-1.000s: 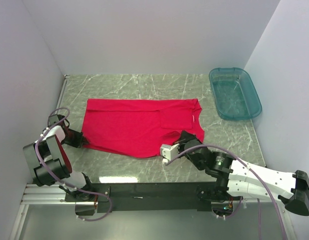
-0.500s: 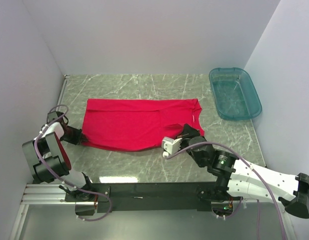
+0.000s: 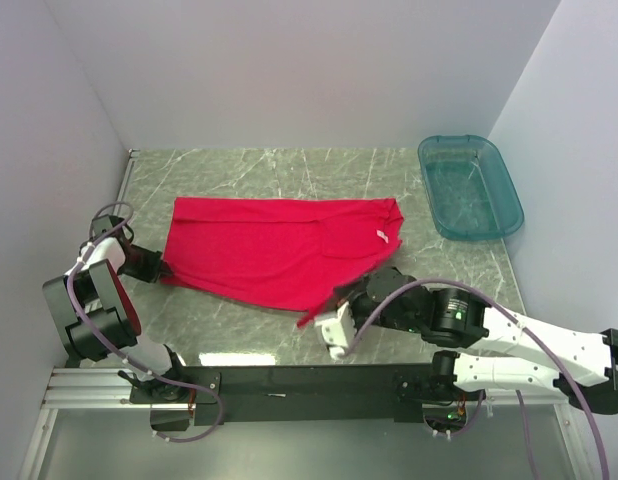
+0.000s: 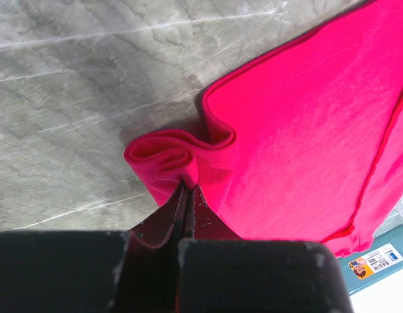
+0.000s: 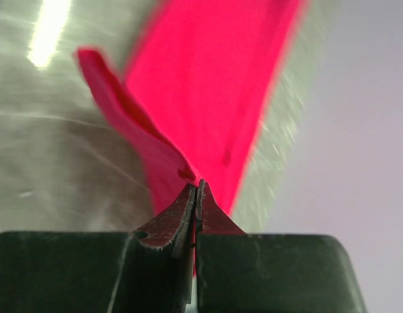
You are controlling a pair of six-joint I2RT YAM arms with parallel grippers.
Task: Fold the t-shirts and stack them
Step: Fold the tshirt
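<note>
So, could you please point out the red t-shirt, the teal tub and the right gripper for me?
red t-shirt (image 3: 259,255), top external view, middle of the spread cloth.
teal tub (image 3: 470,190), top external view, its bare floor.
right gripper (image 5: 196,187), right wrist view, between its closed fingertips.

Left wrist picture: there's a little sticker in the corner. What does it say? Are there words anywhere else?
"BASIN": on the white paper sticker on the teal see-through plastic tub.
Smaller print and a little cartoon face on the same sticker: too small to read.
Small white neck tag on the plain red cotton t-shirt: too small to read.
No other words show in any view.
</note>
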